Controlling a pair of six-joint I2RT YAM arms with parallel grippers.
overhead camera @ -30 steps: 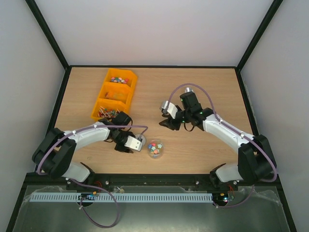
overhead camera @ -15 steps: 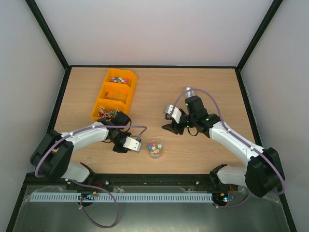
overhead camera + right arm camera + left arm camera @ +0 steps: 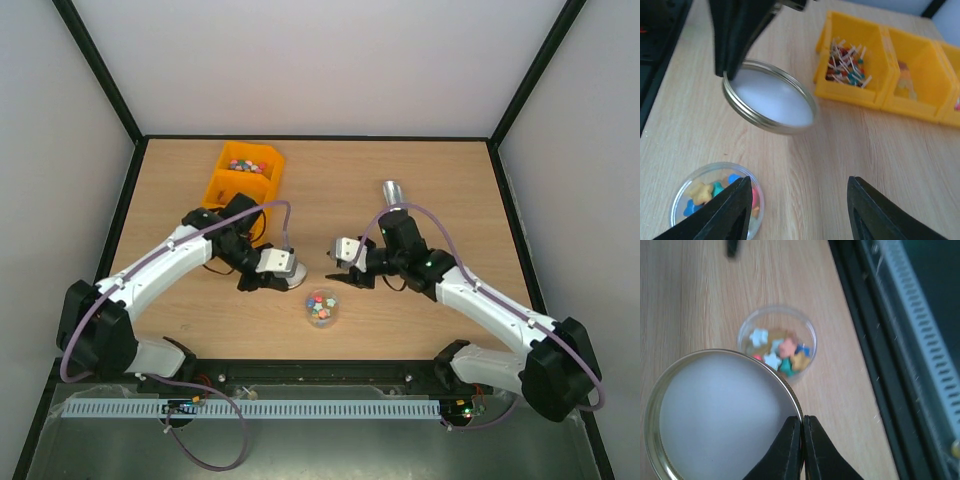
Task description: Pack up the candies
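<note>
**A:** From above, the left arm elbows out wide and its wrist folds back inward. The left claw [image 3: 280, 274] is clamped on the lid [image 3: 293, 270].

**B:** The right arm reaches in low, with the right claw [image 3: 342, 280] parted and holding nothing. The candies [image 3: 320, 308] sit in the jar [image 3: 329, 318] just below both claws.

**A:** Left wrist view: fingertips [image 3: 792, 440] pinch the lid [image 3: 720, 415] by its rim. The candies [image 3: 782, 352] lie just beyond it.

**B:** Right wrist view: fingers [image 3: 737, 210] are spread and empty. The jar [image 3: 685, 197] is beside one tip, the tilted lid [image 3: 771, 97] is ahead, and the yellow bins [image 3: 880, 95] stand farther off.
</note>
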